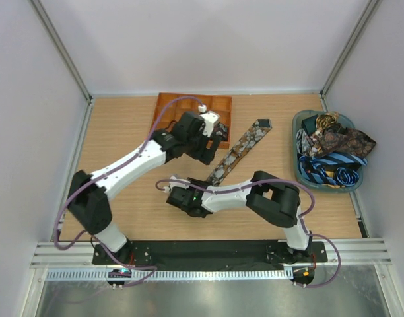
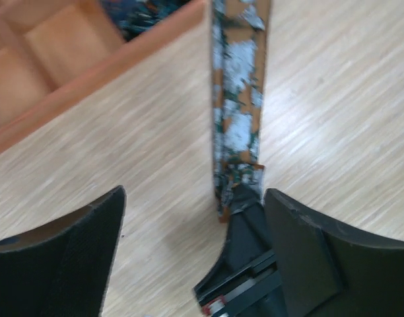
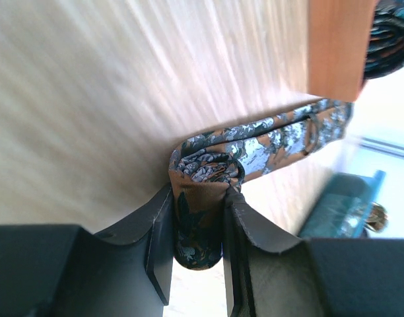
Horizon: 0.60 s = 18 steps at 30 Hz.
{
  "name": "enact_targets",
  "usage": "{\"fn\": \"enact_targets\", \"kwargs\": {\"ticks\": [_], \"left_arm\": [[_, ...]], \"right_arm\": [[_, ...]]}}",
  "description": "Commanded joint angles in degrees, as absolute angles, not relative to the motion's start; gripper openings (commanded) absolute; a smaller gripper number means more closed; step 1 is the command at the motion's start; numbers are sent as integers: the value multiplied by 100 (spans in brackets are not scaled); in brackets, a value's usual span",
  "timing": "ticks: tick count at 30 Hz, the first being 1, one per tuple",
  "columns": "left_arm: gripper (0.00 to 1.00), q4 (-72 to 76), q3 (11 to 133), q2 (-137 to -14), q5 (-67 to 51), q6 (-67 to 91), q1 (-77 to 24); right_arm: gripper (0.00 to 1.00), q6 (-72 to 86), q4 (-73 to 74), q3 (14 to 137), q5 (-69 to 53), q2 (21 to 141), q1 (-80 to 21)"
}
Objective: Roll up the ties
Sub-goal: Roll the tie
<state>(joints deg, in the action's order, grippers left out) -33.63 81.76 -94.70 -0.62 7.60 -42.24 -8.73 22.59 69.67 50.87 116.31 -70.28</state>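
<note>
the wooden table (image 1: 123, 132) carries an orange gridded tray (image 1: 175, 105) at its far edge and a teal bin (image 1: 298, 152) on the right, heaped with paisley and blue striped ties (image 1: 334, 155). 1 paisley tie (image 1: 245, 142) lies flat on the wood, stretched diagonally between tray and bin. the right gripper (image 3: 199, 221) has its 2 fingers clamped tight on that tie's folded near end. the left gripper (image 2: 192, 224) hangs well above the table near the tray, jaws spread wide, gripping nothing.
</note>
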Motion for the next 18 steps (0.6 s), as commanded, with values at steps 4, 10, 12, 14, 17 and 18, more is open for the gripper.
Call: {"fn": "enact_targets", "kwargs": {"ticks": [4, 10, 12, 14, 17, 18], "left_arm": [[100, -1522, 6657, -7903, 885, 1773, -3657], [100, -774, 5653, -6778, 1985, 2626, -3472], [100, -695, 5301, -6480, 2451, 3127, -3411], [100, -685, 5047, -6320, 2784, 3487, -3331], [100, -571, 4809, -6179, 2655, 3472, -3322], [100, -519, 4738, -6161, 2550, 3463, -3331]], "right_arm": [[13, -616, 1478, 6373, 3517, 10881, -6944], [13, -466, 986, 5872, 2603, 10328, -6724], [13, -370, 879, 5696, 2139, 10100, -6540], [13, -299, 756, 5538, 1856, 9959, -6390], [13, -132, 659, 5423, 1153, 9730, -5986], [13, -54, 659, 5414, 751, 9695, -5777]]}}
